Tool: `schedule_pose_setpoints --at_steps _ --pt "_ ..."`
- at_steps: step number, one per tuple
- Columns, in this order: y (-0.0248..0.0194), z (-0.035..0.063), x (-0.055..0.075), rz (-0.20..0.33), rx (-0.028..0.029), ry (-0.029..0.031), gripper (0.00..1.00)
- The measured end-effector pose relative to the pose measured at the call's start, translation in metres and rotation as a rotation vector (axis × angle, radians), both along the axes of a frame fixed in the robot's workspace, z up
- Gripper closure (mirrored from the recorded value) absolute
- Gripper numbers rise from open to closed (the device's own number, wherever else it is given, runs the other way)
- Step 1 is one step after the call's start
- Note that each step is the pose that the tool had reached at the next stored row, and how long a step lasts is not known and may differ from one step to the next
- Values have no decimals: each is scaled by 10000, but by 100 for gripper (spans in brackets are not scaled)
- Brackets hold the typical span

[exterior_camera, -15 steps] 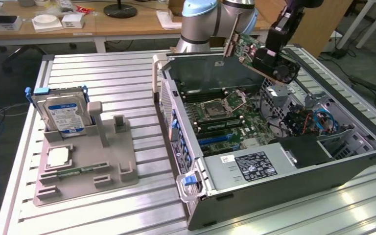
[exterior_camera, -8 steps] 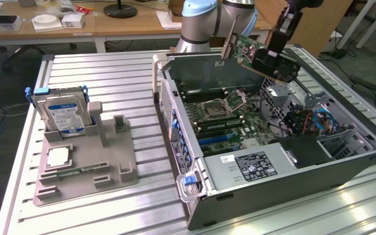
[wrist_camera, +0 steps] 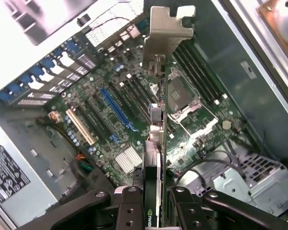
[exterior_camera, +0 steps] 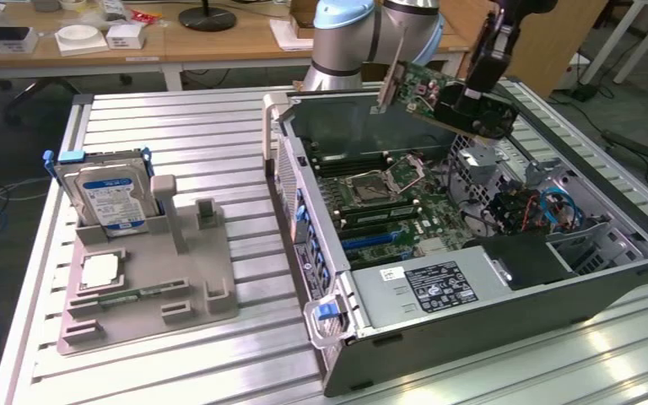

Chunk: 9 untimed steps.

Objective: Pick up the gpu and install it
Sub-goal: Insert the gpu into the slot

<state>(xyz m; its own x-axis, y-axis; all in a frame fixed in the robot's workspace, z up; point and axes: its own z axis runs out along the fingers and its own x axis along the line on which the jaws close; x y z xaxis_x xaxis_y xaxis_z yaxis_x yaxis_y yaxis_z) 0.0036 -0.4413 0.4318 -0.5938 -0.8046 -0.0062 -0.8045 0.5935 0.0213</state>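
Ribbed metal bench [exterior_camera: 189, 143] carries the open computer case [exterior_camera: 504, 337]; gripper [exterior_camera: 472, 108] is clamped on the gpu [exterior_camera: 420, 84], which hangs tilted above the case's motherboard [exterior_camera: 397, 207], so pick-up is done and seating in a slot is not.

**Open case, crowded edges**

The case [exterior_camera: 526, 329] lies with its side panel off, so the motherboard [exterior_camera: 397, 207] is reachable from above. The claw [exterior_camera: 465, 105], clamped on the gpu [exterior_camera: 425, 84], hangs in that free air. The power supply [exterior_camera: 437, 287] blocks one end. The drive cage [wrist_camera: 259, 187] and loose cables [exterior_camera: 549, 207] crowd the exterior view's right. The blue slot [wrist_camera: 116, 109] lies uncovered.
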Motion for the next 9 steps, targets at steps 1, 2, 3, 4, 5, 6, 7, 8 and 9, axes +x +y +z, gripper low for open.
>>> schedule_pose_setpoints --at_steps 1,2,3,4,5,6,7,8,9 --pt "0 0 0 180 0 0 74" --pt "0 0 0 360 -1 0 74" --pt "0 0 0 533 -1 0 74" --pt "0 0 0 731 0 0 74" --pt "0 0 0 910 -1 0 74" --pt "0 0 0 1090 0 0 74" --pt "0 0 0 1270 0 0 74" --pt "0 0 0 1449 -1 1 74" --pt "0 0 0 1630 0 0 74"
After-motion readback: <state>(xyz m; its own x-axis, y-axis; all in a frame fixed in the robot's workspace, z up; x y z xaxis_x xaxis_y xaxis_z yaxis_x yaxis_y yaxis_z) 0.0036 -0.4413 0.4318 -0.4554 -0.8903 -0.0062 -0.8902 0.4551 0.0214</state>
